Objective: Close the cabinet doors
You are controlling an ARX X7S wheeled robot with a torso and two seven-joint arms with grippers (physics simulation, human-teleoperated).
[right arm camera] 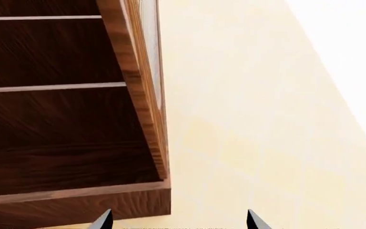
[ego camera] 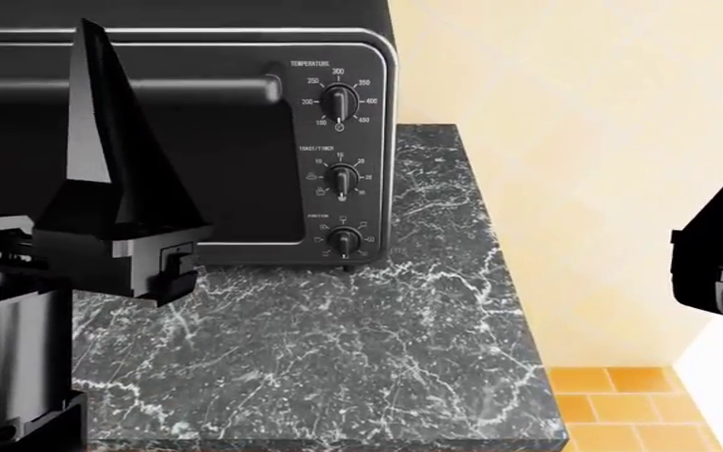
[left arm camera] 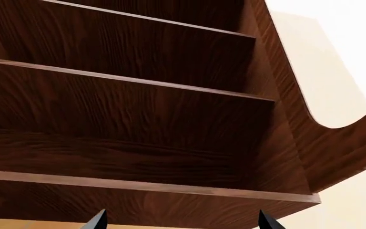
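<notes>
cabinet [left arm camera: 138,109] open, shelves above left hand [left arm camera: 179,223] | right hand [right arm camera: 177,222] below cabinet corner | both hands spread

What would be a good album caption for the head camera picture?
Toaster oven with three knobs on a dark marble countertop, the robot's left gripper raised in front.

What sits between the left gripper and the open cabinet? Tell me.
Nothing visible: in the left wrist view the left gripper points straight at the open wooden cabinet, its shelves bare.
</notes>
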